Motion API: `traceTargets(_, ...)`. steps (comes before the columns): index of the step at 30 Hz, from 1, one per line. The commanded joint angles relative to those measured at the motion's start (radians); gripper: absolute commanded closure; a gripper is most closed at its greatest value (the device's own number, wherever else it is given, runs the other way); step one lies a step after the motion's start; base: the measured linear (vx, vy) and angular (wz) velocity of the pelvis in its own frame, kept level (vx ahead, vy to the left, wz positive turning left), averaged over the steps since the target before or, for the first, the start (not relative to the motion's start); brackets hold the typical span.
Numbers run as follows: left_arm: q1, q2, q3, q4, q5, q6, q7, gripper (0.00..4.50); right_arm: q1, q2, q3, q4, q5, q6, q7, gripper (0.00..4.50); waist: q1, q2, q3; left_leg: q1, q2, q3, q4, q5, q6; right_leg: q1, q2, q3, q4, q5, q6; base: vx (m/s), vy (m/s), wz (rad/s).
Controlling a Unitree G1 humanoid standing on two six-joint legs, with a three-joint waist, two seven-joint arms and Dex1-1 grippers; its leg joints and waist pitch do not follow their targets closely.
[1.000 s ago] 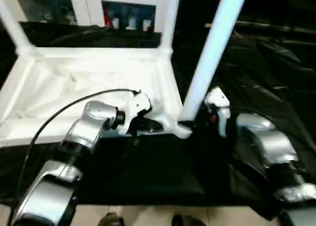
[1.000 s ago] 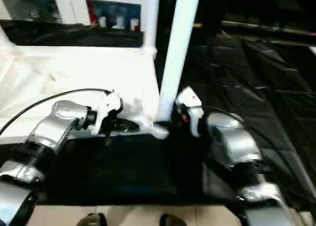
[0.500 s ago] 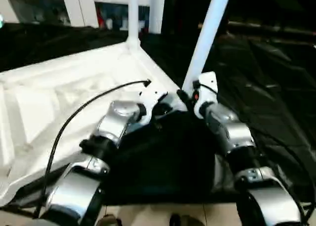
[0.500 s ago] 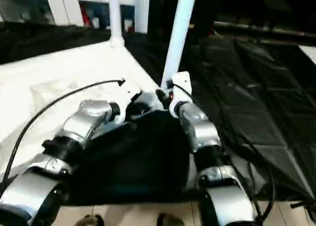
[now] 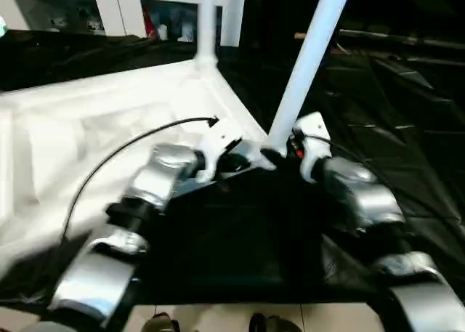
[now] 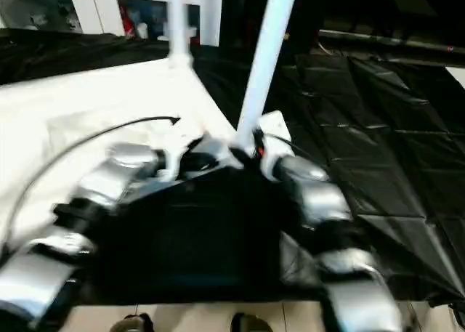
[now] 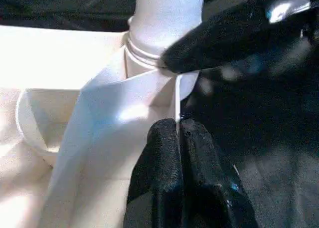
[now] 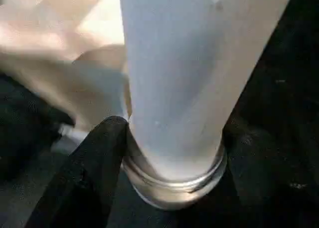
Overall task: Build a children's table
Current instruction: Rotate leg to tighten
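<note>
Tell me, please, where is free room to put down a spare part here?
Free: the black sheet right of the near leg, and the tabletop underside left of the left gripper. Crowded: the near corner socket, where both grippers, including the right gripper, meet.

You have a white glass-door cabinet (image 5: pixel 109 9) at the back with small items behind its panes, and black sheeting (image 6: pixel 378 143) spread over the table around the work.

My head pair looks down over both forearms; my wrist cameras sit close, sharing the leg (image 8: pixel 194 78) base.
</note>
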Motion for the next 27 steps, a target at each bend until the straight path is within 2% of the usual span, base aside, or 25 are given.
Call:
traceTargets(1,0.043,0.01,-0.072,-0.005,0.002,-0.011,-0.105,4.5,0.036,-0.022,0.068,-0.057,0.023,0.012,0.143,1.34,0.008,0.001,-0.054,0.012,0.012,0.002,-0.057,-0.181,0.074,0.058,-0.024,0.018,-0.058,-0.099,-0.214,0.0,0.0,0.0)
traceTargets(3,0.065,0.044,-0.089,-0.046,-0.023,-0.025,-0.192,4.5,0.055,-0.06,0.075,-0.1,0.035,0.01,0.203,1.34,0.008,0.003,-0.056,0.014,0.012,0.004,-0.053,-0.145,0.093,0.058,-0.023,0.017,-0.048,-0.029,-0.247,0.0,0.0,0.0)
traceTargets(6,0.079,0.07,-0.101,-0.07,-0.033,-0.029,-0.245,4.5,0.071,-0.087,0.08,-0.132,0.044,0.013,0.252,1.34,0.007,0.003,-0.057,0.016,0.013,0.007,-0.051,-0.137,0.104,0.059,-0.023,0.017,-0.045,-0.006,-0.274,0.0,0.0,0.0)
traceTargets(11,0.084,0.108,-0.104,-0.068,-0.022,-0.043,-0.28,4.5,0.098,-0.121,0.093,-0.192,0.081,0.039,0.334,1.34,0.016,0.004,-0.054,0.02,0.015,0.007,-0.054,-0.171,0.088,0.057,-0.025,0.019,-0.051,-0.079,-0.261,0.0,0.0,0.0)
traceTargets(12,0.084,0.114,-0.103,-0.068,-0.021,-0.045,-0.283,4.5,0.104,-0.125,0.096,-0.204,0.089,0.045,0.35,1.34,0.017,0.001,-0.055,0.02,0.016,0.006,-0.054,-0.166,0.087,0.059,-0.025,0.019,-0.049,-0.076,-0.259,0.0,0.0,0.0)
traceTargets(14,0.086,0.118,-0.102,-0.072,-0.022,-0.046,-0.286,4.5,0.108,-0.129,0.097,-0.213,0.092,0.05,0.363,1.34,0.017,0.002,-0.055,0.02,0.016,0.006,-0.053,-0.166,0.084,0.057,-0.026,0.019,-0.049,-0.08,-0.262,0.0,0.0,0.0)
traceTargets(15,0.087,0.12,-0.103,-0.074,-0.023,-0.046,-0.288,4.5,0.11,-0.13,0.097,-0.216,0.092,0.052,0.367,1.59,0.017,0.002,-0.056,0.019,0.016,0.006,-0.053,-0.164,0.08,0.057,-0.027,0.019,-0.048,-0.08,-0.262,0.0,0.0,0.0)
traceTargets(17,0.09,0.12,-0.103,-0.083,-0.026,-0.042,-0.288,4.5,0.11,-0.125,0.097,-0.213,0.093,0.049,0.371,1.66,0.018,0.0,-0.058,0.02,0.015,0.007,-0.051,-0.156,0.078,0.058,-0.027,0.019,-0.047,-0.075,-0.264,0.0,0.0,0.0)
traceTargets(23,0.095,0.119,-0.103,-0.094,-0.032,-0.038,-0.291,4.5,0.114,-0.125,0.1,-0.218,0.098,0.055,0.38,1.91,0.018,-0.002,-0.063,0.019,0.012,0.008,-0.045,-0.11,0.097,0.062,-0.025,0.018,-0.038,-0.004,-0.28,0.0,0.0,0.0)
traceTargets(27,0.097,0.117,-0.102,-0.094,-0.033,-0.039,-0.295,4.5,0.123,-0.131,0.103,-0.23,0.103,0.064,0.386,1.93,0.021,-0.002,-0.063,0.02,0.013,0.008,-0.044,-0.114,0.103,0.062,-0.026,0.018,-0.038,-0.015,-0.28,0.0,0.0,0.0)
